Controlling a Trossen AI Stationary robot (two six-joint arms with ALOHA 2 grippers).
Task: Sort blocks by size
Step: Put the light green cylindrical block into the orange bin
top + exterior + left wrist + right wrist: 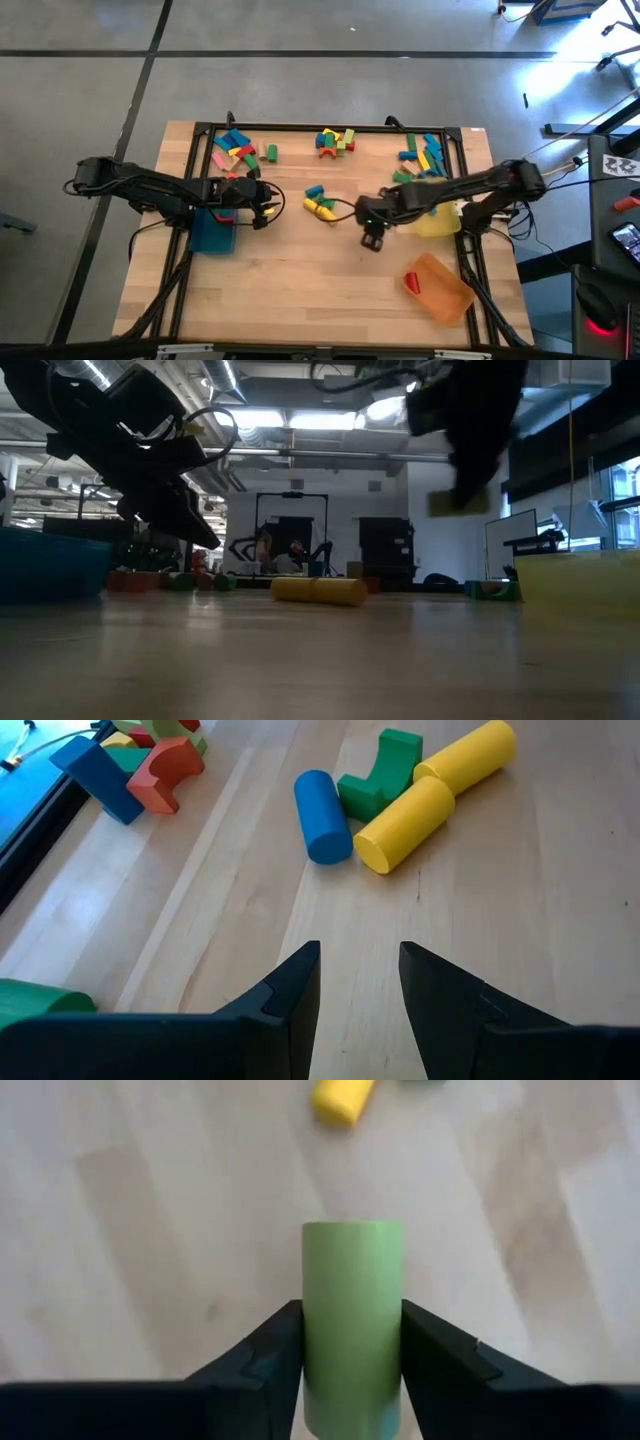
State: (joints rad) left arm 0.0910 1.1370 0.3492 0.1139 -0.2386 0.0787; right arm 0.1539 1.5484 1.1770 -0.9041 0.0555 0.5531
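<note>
High view: right gripper hangs over bare desk near centre, well apart from yellow tray and orange tray. Left gripper sits just beside teal tray. Blocks lie scattered along far edge, a small cluster mid-desk. Risk: long carry to a tray; wrong tray means a size mis-sort.

Low view: dim; probably right gripper carrying a pale block clear of desk. Yellow cylinders lie off to the left; a dropped block could knock them rolling.

Left wrist view: fingers parted, nothing between them, aimed toward blue cylinder and green arch.

Right wrist view: fingers clamped on green cylinder, gripped across its round sides. Risk: smooth curved surface could slip or twist out.

No brands, labels or legible writing anywhere.
</note>
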